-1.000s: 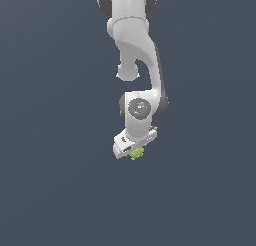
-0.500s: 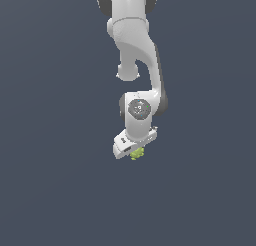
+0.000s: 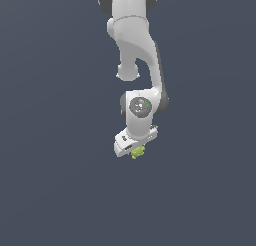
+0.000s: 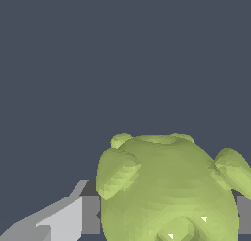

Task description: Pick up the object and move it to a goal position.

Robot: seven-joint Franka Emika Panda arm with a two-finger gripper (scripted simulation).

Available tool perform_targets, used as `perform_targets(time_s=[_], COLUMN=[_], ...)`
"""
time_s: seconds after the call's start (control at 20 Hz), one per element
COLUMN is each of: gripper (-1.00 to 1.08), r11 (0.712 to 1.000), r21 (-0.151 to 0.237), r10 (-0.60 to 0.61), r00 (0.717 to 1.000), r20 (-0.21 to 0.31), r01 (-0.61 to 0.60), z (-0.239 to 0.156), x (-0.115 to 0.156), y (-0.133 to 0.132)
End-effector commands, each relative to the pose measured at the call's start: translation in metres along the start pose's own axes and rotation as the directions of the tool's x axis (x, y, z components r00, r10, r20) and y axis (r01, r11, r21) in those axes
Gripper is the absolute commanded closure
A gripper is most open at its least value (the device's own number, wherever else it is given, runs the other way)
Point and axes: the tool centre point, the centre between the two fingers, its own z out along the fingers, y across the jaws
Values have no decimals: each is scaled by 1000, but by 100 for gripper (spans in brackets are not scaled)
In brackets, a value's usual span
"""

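Note:
The object is a tiny yellow-green bumpy lump [image 3: 137, 152] that sits right under the white gripper [image 3: 136, 149] in the exterior view, partly hidden by the hand. In the wrist view the lump [image 4: 169, 188] looks large and sits between the two grey fingers [image 4: 90, 214], which press against its sides. The gripper is shut on it. The white arm [image 3: 135, 45] reaches down from the top of the exterior view.
A plain dark grey-blue surface [image 3: 55, 180] fills the background in both views. No other object and no edge shows.

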Motion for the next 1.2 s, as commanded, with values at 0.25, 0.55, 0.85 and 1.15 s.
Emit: perform_targets(time_s=[0.25,0.55,0.85,1.15], gripper=[108,108,108,108], r11=[1000,1000,1000,1000], r21=[0,0,-1,-1], r10=[0,0,-1,-1], r00=[1000,1000,1000,1000], r20=[0,0,0,0], r01=[0,0,1,1], z=[-6,-14,-24,-32], x=[-14,-34,-59,-77], y=[-24,-58,-100,-133])
